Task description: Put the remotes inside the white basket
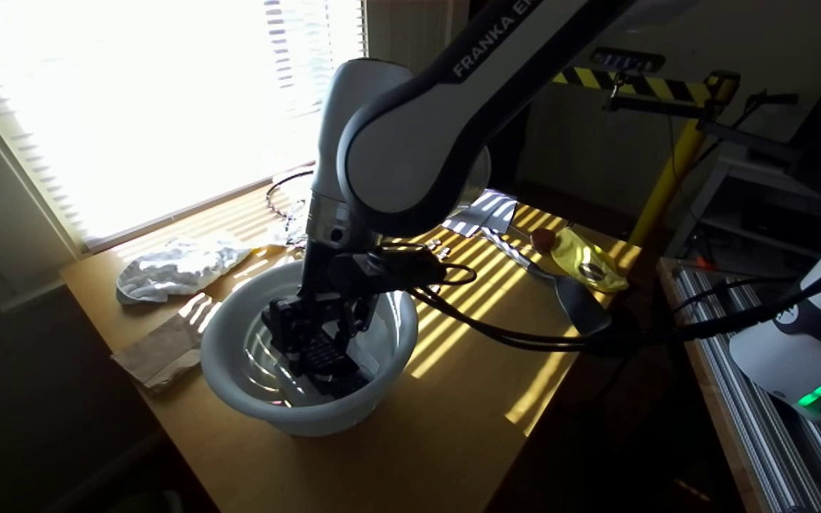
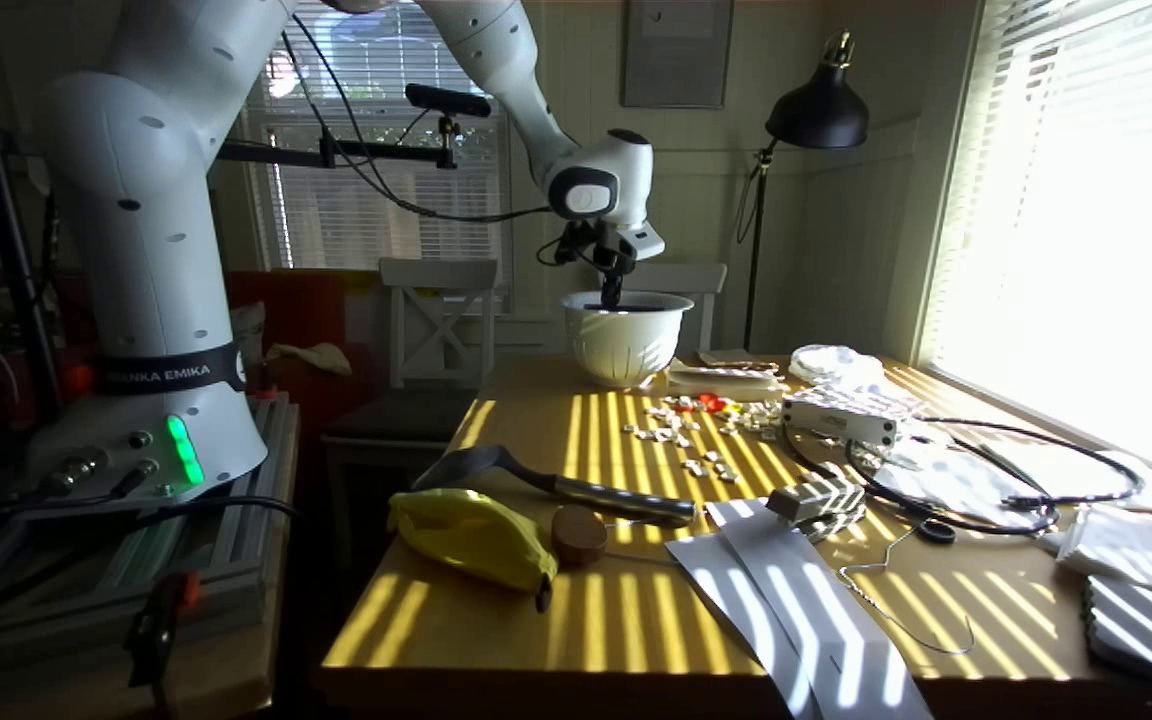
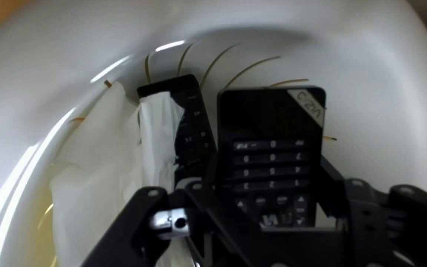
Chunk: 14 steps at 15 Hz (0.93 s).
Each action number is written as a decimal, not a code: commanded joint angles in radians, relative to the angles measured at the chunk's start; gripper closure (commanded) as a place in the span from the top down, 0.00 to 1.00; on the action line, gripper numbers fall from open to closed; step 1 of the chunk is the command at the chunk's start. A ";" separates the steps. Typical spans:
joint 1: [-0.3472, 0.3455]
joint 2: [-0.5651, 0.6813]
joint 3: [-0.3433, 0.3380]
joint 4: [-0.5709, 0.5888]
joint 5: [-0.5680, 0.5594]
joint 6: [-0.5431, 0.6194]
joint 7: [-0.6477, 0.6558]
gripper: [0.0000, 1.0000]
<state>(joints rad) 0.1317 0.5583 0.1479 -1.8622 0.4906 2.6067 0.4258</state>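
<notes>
Between the jaws is a black, number-keyed remote (image 3: 271, 152)

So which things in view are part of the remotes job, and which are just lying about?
Job:
Vizio remote, held in the jaws
Other remote, in the basket, partly under a white sheet
Basket itself

Lying about:
White sheet, though it's in the basket
Spatula
Yellow item
White papers
Brown paper

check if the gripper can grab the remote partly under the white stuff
Probably not yet: the gripper holds the number-pad remote, and white material covers part of the other remote.
</notes>
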 commanded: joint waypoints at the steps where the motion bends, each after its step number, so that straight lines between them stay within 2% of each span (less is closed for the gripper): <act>1: 0.016 0.071 -0.022 0.086 -0.035 -0.045 0.025 0.36; 4: 0.026 0.112 -0.041 0.112 -0.053 -0.068 0.041 0.36; 5: 0.030 0.120 -0.047 0.118 -0.063 -0.079 0.046 0.43; 6: 0.035 0.119 -0.056 0.118 -0.072 -0.087 0.055 0.86; 7: 0.049 0.097 -0.073 0.109 -0.090 -0.093 0.080 0.87; 9: 0.041 -0.010 -0.085 0.043 -0.099 -0.099 0.085 0.98; 11: 0.010 -0.111 -0.092 -0.019 -0.087 -0.092 0.065 1.00; 14: -0.019 -0.225 -0.151 -0.097 -0.098 -0.059 0.086 1.00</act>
<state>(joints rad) 0.1447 0.4792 0.0380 -1.8309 0.4173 2.5379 0.4797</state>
